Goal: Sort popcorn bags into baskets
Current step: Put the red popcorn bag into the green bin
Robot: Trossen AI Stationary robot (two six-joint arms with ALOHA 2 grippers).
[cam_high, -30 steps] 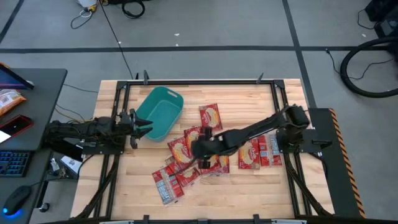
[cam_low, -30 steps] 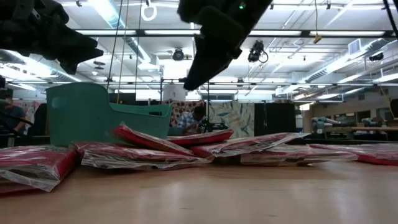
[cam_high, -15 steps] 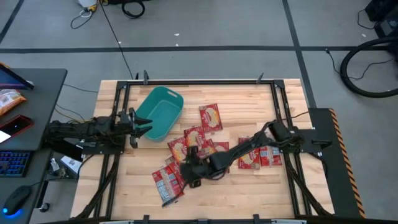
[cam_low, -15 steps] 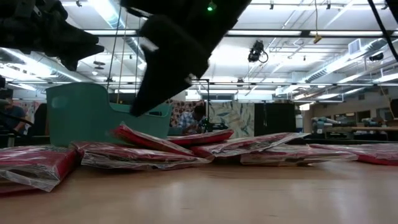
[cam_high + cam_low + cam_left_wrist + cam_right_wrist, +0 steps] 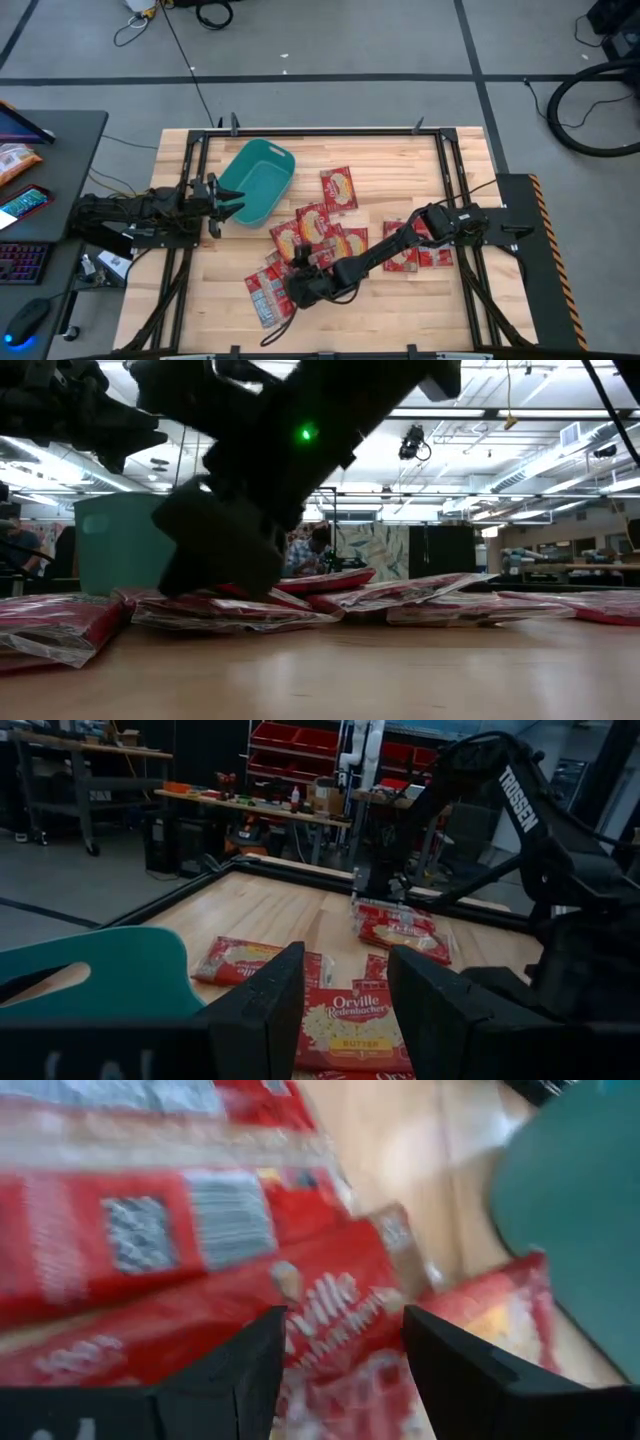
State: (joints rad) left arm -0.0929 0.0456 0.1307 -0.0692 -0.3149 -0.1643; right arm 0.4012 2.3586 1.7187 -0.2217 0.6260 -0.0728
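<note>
Two arms: right arm stretched low across table, right gripper [image 5: 297, 285] jaws apart over popcorn bags [image 5: 300, 235] at pile's 7 o'clock; left gripper [image 5: 228, 200] hovers, jaws parted, at 9 o'clock of teal basket [image 5: 258, 180]

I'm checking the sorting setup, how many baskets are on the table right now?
1. The teal basket stands on the table's left side, toward the far edge in the overhead view. No second basket shows in any view.
</note>
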